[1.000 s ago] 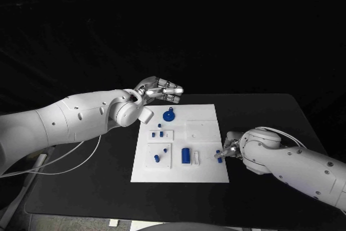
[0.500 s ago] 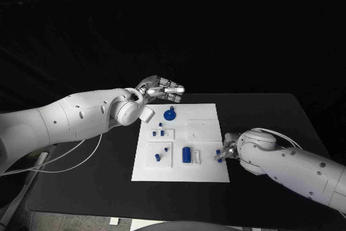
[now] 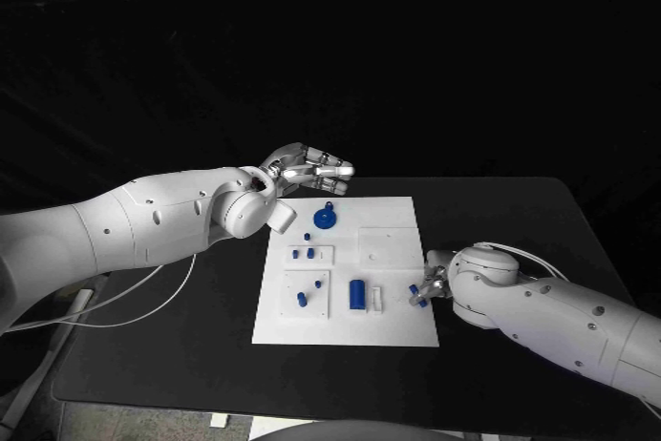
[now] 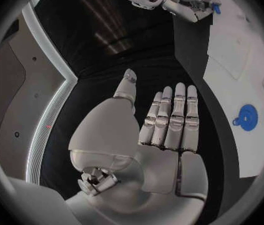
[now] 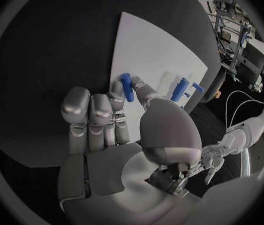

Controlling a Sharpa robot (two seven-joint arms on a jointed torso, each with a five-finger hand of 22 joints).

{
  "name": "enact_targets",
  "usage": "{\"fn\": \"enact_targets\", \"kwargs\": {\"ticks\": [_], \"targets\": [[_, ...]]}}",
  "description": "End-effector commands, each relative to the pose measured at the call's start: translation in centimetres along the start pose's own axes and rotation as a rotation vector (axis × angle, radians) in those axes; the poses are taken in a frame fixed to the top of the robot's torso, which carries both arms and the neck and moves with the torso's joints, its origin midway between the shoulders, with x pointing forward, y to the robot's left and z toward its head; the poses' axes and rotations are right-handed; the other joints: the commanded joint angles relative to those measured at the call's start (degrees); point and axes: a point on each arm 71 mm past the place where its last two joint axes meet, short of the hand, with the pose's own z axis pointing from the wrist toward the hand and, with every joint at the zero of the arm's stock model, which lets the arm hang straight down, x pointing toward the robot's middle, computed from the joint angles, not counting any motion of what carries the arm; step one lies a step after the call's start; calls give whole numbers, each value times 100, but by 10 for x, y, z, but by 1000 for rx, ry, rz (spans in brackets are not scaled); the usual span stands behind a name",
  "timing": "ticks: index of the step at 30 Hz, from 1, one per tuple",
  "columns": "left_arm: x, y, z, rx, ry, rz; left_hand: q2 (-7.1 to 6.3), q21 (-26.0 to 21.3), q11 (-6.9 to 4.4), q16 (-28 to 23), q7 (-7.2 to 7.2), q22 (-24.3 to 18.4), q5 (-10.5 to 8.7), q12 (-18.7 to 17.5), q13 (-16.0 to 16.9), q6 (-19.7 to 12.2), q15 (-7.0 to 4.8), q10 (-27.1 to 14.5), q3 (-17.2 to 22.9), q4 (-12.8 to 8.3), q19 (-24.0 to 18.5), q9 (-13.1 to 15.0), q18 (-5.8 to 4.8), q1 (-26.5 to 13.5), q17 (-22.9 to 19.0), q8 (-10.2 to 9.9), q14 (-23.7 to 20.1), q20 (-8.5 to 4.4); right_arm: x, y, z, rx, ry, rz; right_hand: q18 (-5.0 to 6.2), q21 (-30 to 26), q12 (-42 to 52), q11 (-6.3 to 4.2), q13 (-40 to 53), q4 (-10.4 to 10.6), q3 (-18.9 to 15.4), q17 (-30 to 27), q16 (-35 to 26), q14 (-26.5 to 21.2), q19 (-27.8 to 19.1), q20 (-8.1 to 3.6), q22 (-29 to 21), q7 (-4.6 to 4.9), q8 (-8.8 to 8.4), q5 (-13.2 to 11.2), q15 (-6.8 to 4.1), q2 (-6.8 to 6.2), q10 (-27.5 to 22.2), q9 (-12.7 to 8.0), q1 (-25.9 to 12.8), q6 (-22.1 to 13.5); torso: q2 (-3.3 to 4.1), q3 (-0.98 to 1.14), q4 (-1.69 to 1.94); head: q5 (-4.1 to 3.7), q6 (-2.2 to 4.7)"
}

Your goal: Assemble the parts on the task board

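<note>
Pinching a small blue peg (image 5: 127,87), right hand (image 5: 116,130) over task board (image 3: 389,319).

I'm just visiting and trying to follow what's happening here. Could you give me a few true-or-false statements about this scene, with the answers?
1. The right hand pinches a small blue peg at the task board's edge. True.
2. The left hand holds a blue part. False: it is open, holding nothing.
3. A round blue part lies on the board near the left hand. True.
4. The board sits on a white table. False: the table is black.
</note>
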Motion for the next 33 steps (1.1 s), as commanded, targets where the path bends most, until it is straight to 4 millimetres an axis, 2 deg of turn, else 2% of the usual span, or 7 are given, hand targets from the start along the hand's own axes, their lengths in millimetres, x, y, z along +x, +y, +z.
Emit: {"fn": "enact_targets", "kwargs": {"ticks": [1,7,12,15,19,23,33], "targets": [[2,-1,0,4,19,-6,-41,15,1,-18,5,-10,-20,2,8,-48,0,-23,7,37,-33,-2,3,-26,7,-10,-46,1,18,-11,6,51,40,-33,4,-23,-46,17,-15,-410,386,-7,-34,-2,85,50,672,287,-47,588,57,193,-74,-3780,227,-629,-1,0,-5,6,-6],[2,-1,0,3,20,-6,-44,15,3,-19,7,-10,-18,4,8,-54,-1,-26,8,48,-33,-2,3,-29,7,-9,-47,2,24,-12,7,47,104,-3,44,-4,-92,54,-75,-758,676,9,-25,-8,67,89,672,379,-41,1134,90,118,-114,-4280,-9,-841,-3,-2,-11,11,-8],[2,-1,0,2,20,-6,-50,14,7,-18,16,-10,-17,5,8,-68,-1,-27,13,62,-34,-2,3,-30,8,-9,-44,1,27,-12,8,44,130,12,56,8,-135,63,-112,-838,752,17,-22,-14,58,93,674,412,-43,1679,94,53,-146,-4326,2,-933,-4,1,-10,9,-11],[2,-1,0,1,20,-6,-51,14,8,-18,17,-10,-17,4,8,-73,-1,-28,14,63,-34,-3,3,-30,8,-9,-43,0,28,-14,8,44,144,26,63,33,-157,59,-133,-861,935,31,-13,-20,49,87,678,416,-41,2257,88,6,-163,-4327,-24,-932,-3,2,-7,2,-14],[2,0,0,0,21,-6,-57,15,14,-18,26,-9,-18,4,8,-102,-2,-33,19,71,-33,-4,2,-25,9,-12,-35,-1,29,-16,8,44,157,42,78,127,-157,48,-147,-870,1441,45,-16,-31,17,72,686,404,-43,2809,76,-35,-172,-4328,-95,-867,-2,-4,-2,6,-14],[2,0,0,-2,20,-6,-57,15,14,-18,26,-9,-18,4,8,-102,-2,-33,19,71,-33,-4,2,-25,9,-12,-35,-1,30,-18,8,42,159,65,90,275,-121,33,-138,-842,1772,58,-21,-30,-37,60,683,381,-45,2988,60,-39,-153,-4330,-219,-767,-2,2,-2,13,-16],[1,0,-1,-4,19,-5,-62,16,15,-18,27,-9,-12,3,8,-98,-4,-35,25,72,-31,-4,2,-12,8,-10,-32,-1,27,-23,1,30,106,147,84,380,-91,5,-134,-851,1714,65,-35,-20,-52,40,681,341,-42,3063,37,-112,-112,-4324,-228,-607,-6,-1,-11,32,-13]]}}
